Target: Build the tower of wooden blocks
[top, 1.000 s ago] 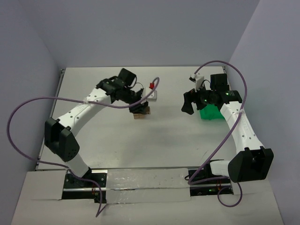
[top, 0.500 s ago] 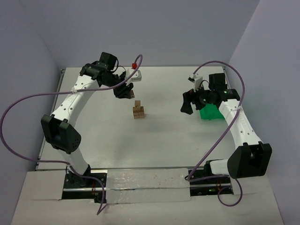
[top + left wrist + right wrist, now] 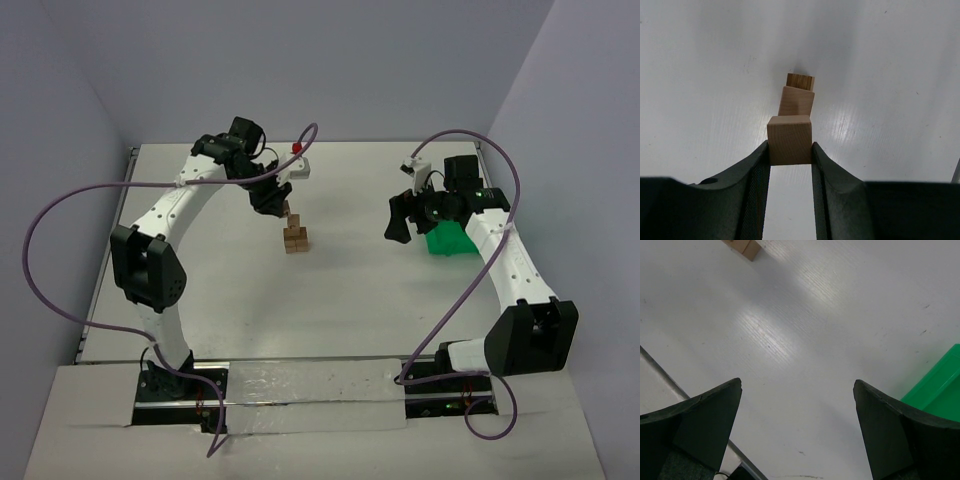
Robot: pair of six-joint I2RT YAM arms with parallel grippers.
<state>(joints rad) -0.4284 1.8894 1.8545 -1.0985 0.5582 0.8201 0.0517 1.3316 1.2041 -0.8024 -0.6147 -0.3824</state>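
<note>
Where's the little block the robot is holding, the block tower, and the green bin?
held block (image 3: 790, 141): left wrist view, front face.
block tower (image 3: 296, 240): top view, lower blocks.
green bin (image 3: 450, 242): top view, near wall.

- No words, numbers, brands or signs can be read in any view.
- The near wood block, in the middle of the left wrist view, has plain faces.
- The far wood block, just above it in that view, shows only dark brown stripes, not letters.
- In the top view the wood block tower is too small for any marks to be read.
</note>
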